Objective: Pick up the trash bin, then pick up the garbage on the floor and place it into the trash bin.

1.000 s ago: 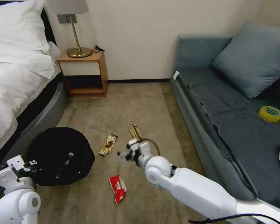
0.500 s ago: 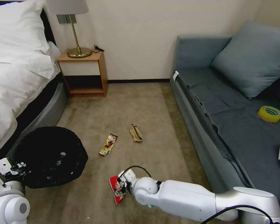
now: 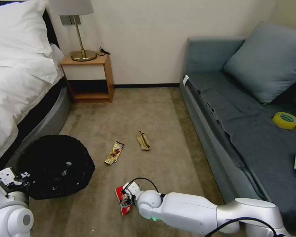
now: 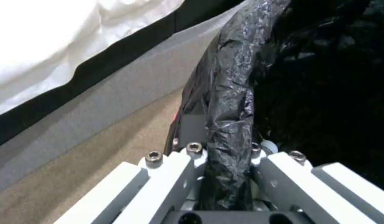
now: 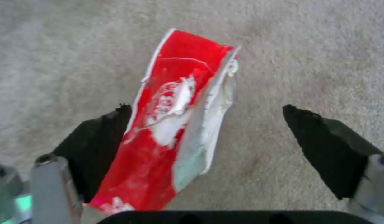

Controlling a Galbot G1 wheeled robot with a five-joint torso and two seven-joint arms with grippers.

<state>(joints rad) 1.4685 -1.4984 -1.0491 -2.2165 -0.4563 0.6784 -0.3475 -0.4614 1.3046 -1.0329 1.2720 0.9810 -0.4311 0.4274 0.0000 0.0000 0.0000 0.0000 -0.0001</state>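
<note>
Since a moment ago the right tool (image 3: 124,197) has edged lower over the red snack packet (image 3: 121,195) on the beige carpet (image 3: 161,115), between the bed (image 3: 19,82) and the grey sofa (image 3: 253,125). Its fingers (image 5: 96,146) are spread wide — the packet lies between them, one pad touching its edge. The left tool (image 4: 225,161) is clamped on the trash bin (image 3: 56,166) rim. The packet's white lettering is unreadable.

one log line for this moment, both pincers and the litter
left pincer: shut on bin rim | right pincer: open around red packet on carpet | gold wrapper, tan scrap: on floor
</note>
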